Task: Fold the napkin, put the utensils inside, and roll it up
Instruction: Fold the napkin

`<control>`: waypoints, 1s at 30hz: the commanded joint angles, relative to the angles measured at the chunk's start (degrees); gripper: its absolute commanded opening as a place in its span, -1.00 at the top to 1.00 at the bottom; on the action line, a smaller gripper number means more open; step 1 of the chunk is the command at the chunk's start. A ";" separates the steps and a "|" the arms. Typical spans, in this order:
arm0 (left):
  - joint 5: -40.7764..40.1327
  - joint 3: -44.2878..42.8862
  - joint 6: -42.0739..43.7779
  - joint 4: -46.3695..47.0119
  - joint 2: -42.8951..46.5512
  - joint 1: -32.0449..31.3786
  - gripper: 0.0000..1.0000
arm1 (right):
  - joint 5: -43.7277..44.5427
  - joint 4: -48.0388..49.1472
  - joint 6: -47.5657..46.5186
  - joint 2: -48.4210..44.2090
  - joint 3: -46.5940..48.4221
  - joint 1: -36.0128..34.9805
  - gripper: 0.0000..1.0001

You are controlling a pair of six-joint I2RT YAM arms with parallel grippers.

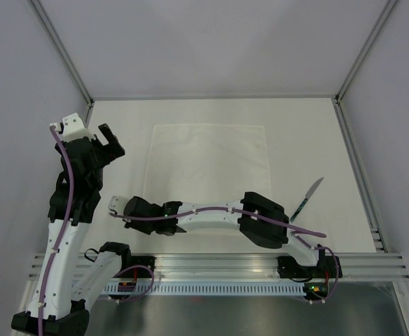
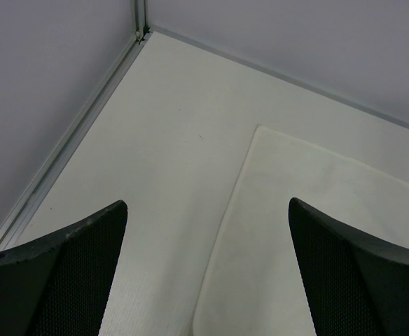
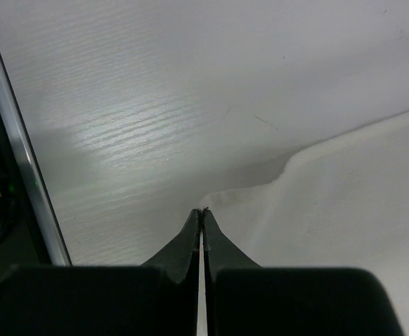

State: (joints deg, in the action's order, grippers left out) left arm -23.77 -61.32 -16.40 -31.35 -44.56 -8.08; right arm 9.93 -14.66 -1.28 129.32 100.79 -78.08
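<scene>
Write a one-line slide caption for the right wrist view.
Right gripper shut on a corner of the napkin, its edge raised off the table.

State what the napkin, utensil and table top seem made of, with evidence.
Napkin: soft matte white cloth; it puckers near one corner. Utensil: thin, stiff, dark teal, possibly plastic; too small to tell. Table top: hard white board, fine ribbed grain, slight sheen.
</scene>
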 commanded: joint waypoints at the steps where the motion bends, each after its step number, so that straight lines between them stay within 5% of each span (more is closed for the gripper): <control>1: 0.92 0.41 1.90 2.08 0.52 0.34 -0.99 | 0.61 -1.43 0.14 -5.12 -0.68 0.74 0.99; 15: 2.59 0.68 1.46 2.35 1.05 0.34 -0.99 | 1.84 -0.38 -1.79 -13.38 -8.85 10.58 0.99; 30: 5.49 1.11 0.67 2.70 1.66 0.43 -0.99 | 2.55 2.35 -5.75 -15.85 -14.05 35.43 0.99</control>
State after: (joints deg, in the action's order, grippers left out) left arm -19.97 -60.53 -16.40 -31.09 -43.64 -8.05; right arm 10.81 -12.93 -5.65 115.55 86.24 -45.60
